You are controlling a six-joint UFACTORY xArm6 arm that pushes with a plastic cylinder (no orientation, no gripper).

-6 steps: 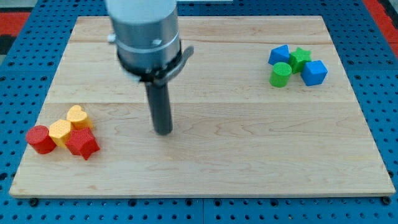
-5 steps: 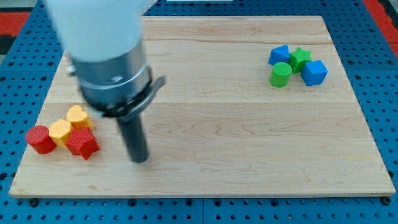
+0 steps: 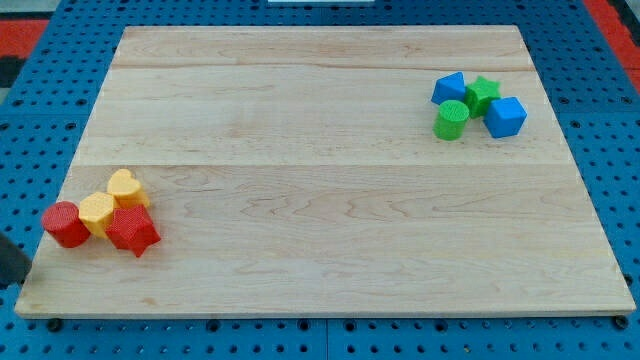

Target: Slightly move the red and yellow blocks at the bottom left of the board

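At btm-left edge, my tip (image 3: 11,286) sits near red cyl (image 3: 66,224); jaws can't tell.

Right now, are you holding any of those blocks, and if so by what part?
Nothing is held. Only a dark sliver of my rod shows at the view's left edge, apart from the red cylinder; my tip itself is visible.
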